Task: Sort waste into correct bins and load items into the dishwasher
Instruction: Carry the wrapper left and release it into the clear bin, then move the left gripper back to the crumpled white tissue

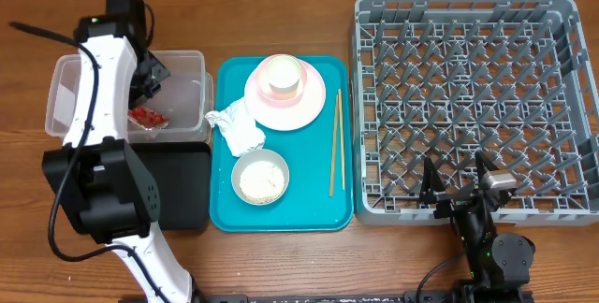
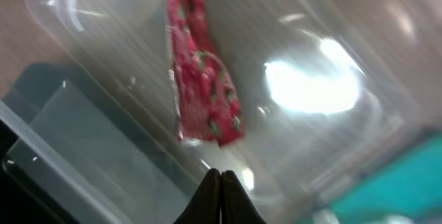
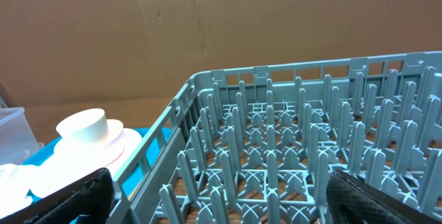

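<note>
The red foil wrapper (image 1: 147,116) (image 2: 202,99) lies loose on the floor of the clear tub (image 1: 187,62) (image 2: 324,141). My left gripper (image 1: 150,74) (image 2: 221,182) is shut and empty just above it. The black tray (image 1: 182,191) sits in front of the tub. On the teal tray (image 1: 225,214): the crumpled napkin (image 1: 236,125), the cream cup (image 1: 281,74) on the pink plate (image 1: 309,107), a bowl (image 1: 260,177) with rice, and chopsticks (image 1: 336,139). My right gripper (image 1: 460,186) (image 3: 217,196) is open and empty at the grey rack's (image 1: 468,22) (image 3: 276,148) front edge.
The left arm's white links (image 1: 94,88) reach over the tub and the black tray. A brown cardboard wall (image 3: 207,23) stands behind the table. The plate and cup also show in the right wrist view (image 3: 86,137).
</note>
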